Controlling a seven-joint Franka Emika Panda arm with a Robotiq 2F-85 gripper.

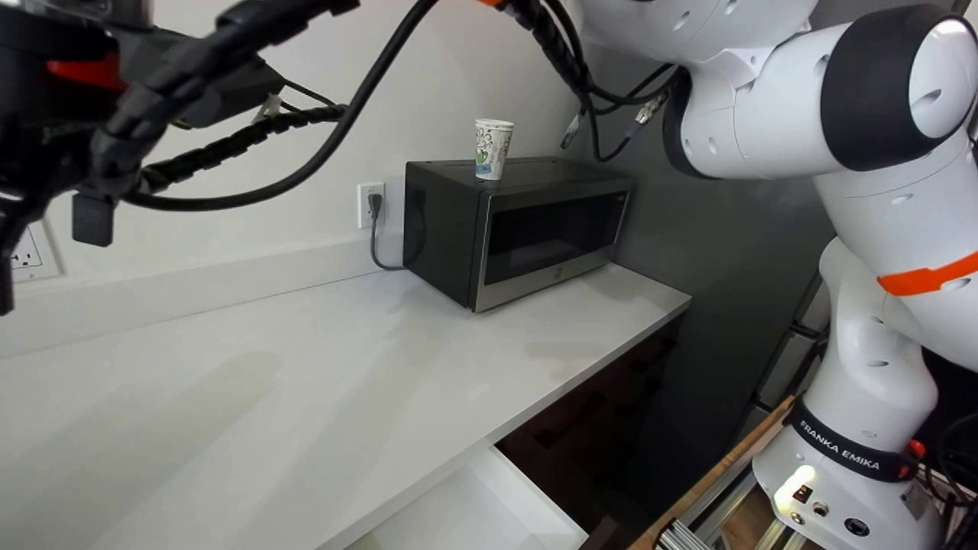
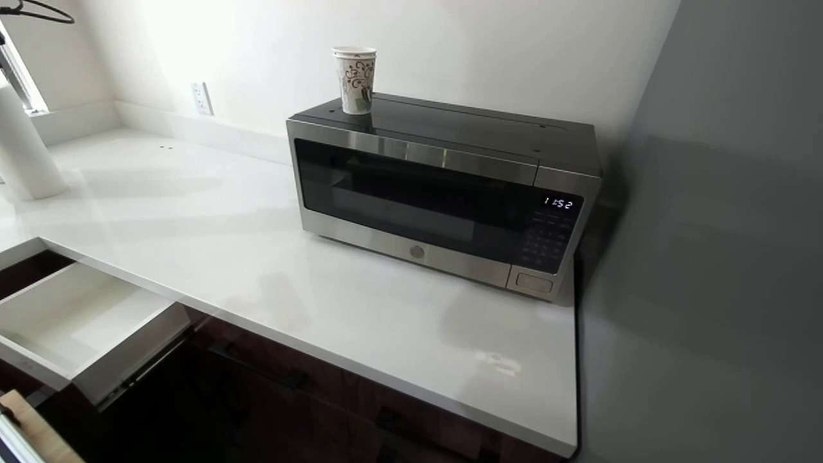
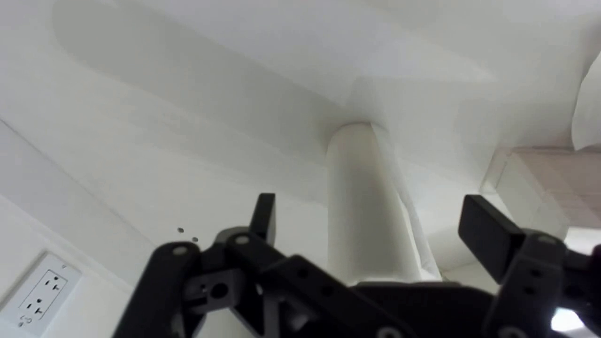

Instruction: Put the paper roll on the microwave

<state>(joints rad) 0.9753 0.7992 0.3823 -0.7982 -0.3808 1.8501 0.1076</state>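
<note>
While its two black fingers (image 3: 264,216) are spread wide, the gripper (image 3: 368,218) is shown in the wrist view with the paper roll (image 3: 361,188) framed between them. Pale background can be seen between the roll and each finger, so the roll is not pinched; whether its top is level with the fingers cannot be told. A plain white cylinder with a loose sheet edge running down it, the roll is stood on end on the white counter (image 2: 212,215). In an exterior view, it is found well apart from the microwave (image 2: 476,122), out past the end farthest from the lit clock (image 2: 558,203). In an exterior view, the gripper is caught as a dark blur, out past that end of the microwave, and the white arm (image 1: 772,114) is seen on the side faced by the microwave's door (image 2: 411,186).

On top of the microwave, in both exterior views, a patterned paper cup (image 2: 355,83) is set upright near the front edge, toward the end farthest from the clock. Out past that same end, in both exterior views, a white drawer (image 2: 132,354) is pulled open below the counter. Near that end, a plug (image 1: 374,202) is seated in a wall outlet (image 1: 364,210), and its cord (image 1: 373,244) is run down to the counter. Beside the clock end, a tall dark grey panel (image 2: 720,270) is stood.
</note>
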